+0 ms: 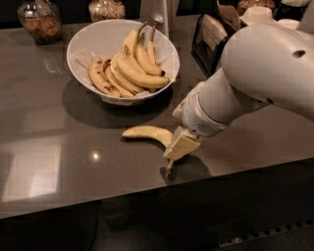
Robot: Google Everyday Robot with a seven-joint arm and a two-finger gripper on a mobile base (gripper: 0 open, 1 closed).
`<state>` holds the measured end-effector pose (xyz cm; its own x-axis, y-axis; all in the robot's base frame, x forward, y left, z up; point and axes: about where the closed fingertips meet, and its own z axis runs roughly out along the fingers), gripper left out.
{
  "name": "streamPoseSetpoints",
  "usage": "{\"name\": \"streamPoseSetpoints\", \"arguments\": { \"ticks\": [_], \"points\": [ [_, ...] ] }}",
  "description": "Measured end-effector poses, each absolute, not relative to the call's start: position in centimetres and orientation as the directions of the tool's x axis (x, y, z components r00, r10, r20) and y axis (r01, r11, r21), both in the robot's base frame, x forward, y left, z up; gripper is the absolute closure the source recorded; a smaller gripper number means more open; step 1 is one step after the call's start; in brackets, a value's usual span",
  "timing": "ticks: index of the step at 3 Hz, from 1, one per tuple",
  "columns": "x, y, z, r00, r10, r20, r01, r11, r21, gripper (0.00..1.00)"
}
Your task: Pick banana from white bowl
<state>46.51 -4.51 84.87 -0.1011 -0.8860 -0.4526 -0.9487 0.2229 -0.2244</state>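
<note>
A single long yellow banana [144, 132] lies on the dark counter in front of the white bowl [91, 37], outside it. Its dark-tipped stem [169, 171] points toward the front edge. My gripper [181, 144] sits over the banana's right, stem-side part and hides that stretch of it. The white arm [260, 73] reaches in from the right. The white bowl stands at the back left and holds a cluster of brown-speckled bananas [130, 66].
Two glass jars [41, 19] with brown contents stand at the back left. A dark rack [211, 37] stands behind the arm, with white cups [257, 14] at the back right. The counter's front edge [147, 196] runs just below the banana's stem.
</note>
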Motion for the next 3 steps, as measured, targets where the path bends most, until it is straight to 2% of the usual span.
{"name": "streamPoseSetpoints", "arguments": {
  "ticks": [2,3],
  "points": [
    [47.9,-4.2,84.3,-0.169,-0.856,-0.49,-0.921,0.314,-0.232,0.31],
    [48.3,-3.9,82.6,-0.224,-0.832,-0.508,-0.919,0.354,-0.174,0.33]
  ]
}}
